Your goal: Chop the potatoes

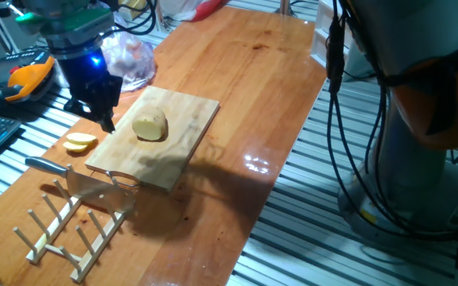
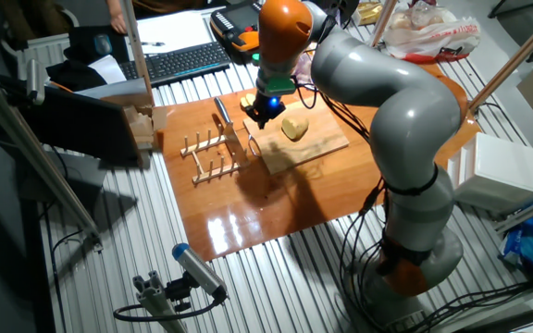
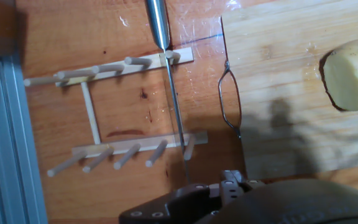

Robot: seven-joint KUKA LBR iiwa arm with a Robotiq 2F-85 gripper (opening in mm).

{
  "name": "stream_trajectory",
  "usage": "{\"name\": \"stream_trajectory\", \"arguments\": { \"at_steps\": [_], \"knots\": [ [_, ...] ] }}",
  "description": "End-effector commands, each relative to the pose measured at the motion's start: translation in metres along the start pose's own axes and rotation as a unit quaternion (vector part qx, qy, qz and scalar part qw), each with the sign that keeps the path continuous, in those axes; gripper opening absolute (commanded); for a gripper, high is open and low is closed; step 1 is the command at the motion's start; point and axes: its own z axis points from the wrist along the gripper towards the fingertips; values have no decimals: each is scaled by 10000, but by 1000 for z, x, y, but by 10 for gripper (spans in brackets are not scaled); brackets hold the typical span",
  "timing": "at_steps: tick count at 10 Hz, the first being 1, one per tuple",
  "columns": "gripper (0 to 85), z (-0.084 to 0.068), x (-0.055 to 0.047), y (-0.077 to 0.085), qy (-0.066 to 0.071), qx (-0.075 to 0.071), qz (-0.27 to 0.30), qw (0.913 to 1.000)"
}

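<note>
1. The potato chunk (image 1: pixel 150 125) lies near the middle of the wooden cutting board (image 1: pixel 189 135). Its flat cut face points toward the board's left edge in the one fixed view, and its rounded end points away from that edge.
2. A few thin slices (image 1: pixel 79 143) lie off the board on the table (image 1: pixel 253 71), just beside the board's left edge.
3. The pincer (image 1: pixel 106 121) hangs over that same edge, between the slices and the chunk. The chunk therefore lies to the side of it, across the board, with the cut face toward it.
4. In the hand view the chunk (image 3: pixel 351 76) sits at the far right. The knife (image 3: pixel 166 68) runs up the middle of that view, standing in the wooden peg rack (image 3: pixel 92 118), its blade edge-on and its steel handle at the top.
5. My judgement is that the knife is nearer the pincer's line than the chunk, so a reach for it looks like the next step.
6. The pincer is clenched; its tips are dark and partly hidden, and nothing is seen held in them.
</note>
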Motion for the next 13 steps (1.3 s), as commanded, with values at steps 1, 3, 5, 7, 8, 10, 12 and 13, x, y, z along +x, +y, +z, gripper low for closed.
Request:
{"name": "stream_trajectory", "arguments": {
  "at_steps": [1, 3, 5, 7, 8, 10, 12, 13],
  "knots": [
    [0, 0, 0, 0, -4, 24, -67, 10000],
    [0, 0, 0, 0, -11, 223, -422, 9989],
    [0, 0, 0, 0, 96, 302, -907, 9954],
    [0, 0, 0, 0, 376, -66, -1237, 9916],
    [0, 0, 0, 0, 269, 43, -1178, 9927],
    [0, 0, 0, 0, 255, -69, -821, 9963],
    [0, 18, -14, 34, 100, 274, -543, 9981],
    [170, 29, -21, 45, 5, 405, -440, 9982]
  ]
}}
